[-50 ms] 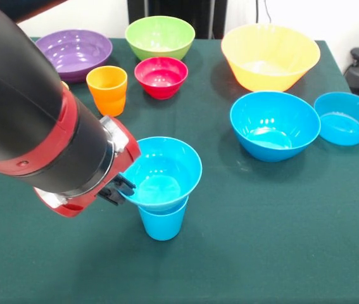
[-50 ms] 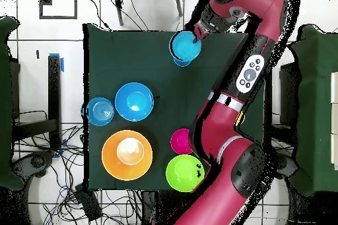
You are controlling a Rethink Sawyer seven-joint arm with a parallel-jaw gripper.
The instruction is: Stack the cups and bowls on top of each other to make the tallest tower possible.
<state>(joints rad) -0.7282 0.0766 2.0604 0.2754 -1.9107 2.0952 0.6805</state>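
The table [image 1: 280,253] is covered in green cloth. The arm [image 1: 33,120] is stretched low across it. The yellow-orange bowl [image 1: 270,56] is set far back, well apart from the tower [image 1: 161,190] (a blue bowl seated on a blue cup) near the front. The gripper [image 1: 121,189] is seen at the tower bowl's rim, apparently touching it; its opening cannot be told.

We see the end effector [image 2: 196,35] at a blue bowl's [image 2: 184,46] rim, upper centre of the green desk [image 2: 119,57]; the other bowls sit lower left.
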